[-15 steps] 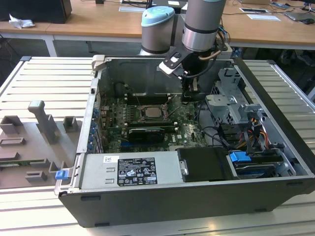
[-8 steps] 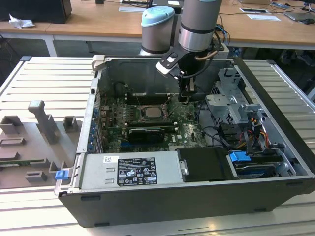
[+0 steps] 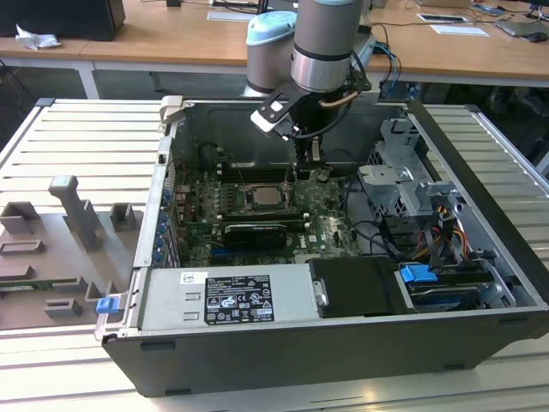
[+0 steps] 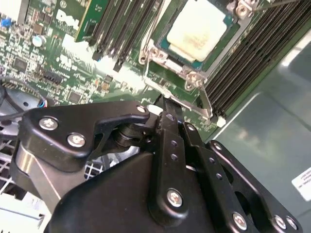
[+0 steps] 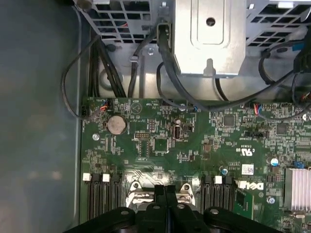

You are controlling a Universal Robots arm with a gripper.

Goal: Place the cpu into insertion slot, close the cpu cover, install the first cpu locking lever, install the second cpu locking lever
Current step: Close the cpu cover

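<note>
The cpu (image 4: 197, 29) is a pale square chip lying flat in the insertion slot on the green board, also seen in the exterior view as cpu (image 3: 263, 196). The silvery cpu cover (image 4: 167, 56) lies down around it as a frame. A thin metal locking lever (image 4: 154, 24) runs along one side of the socket, and another lever (image 4: 182, 99) runs along the side nearest the fingertips. My gripper (image 4: 167, 108) is shut, its black fingers (image 5: 165, 194) pressed together with nothing seen between them. The tips hang just above the socket's edge by that nearer lever.
Black memory slots (image 4: 248, 53) flank the socket on both sides. A black card (image 3: 255, 233) lies in front of it, with a power supply (image 3: 227, 296) nearer the case front. A metal drive cage (image 3: 403, 180) and cables (image 3: 377, 232) stand on the exterior view's right.
</note>
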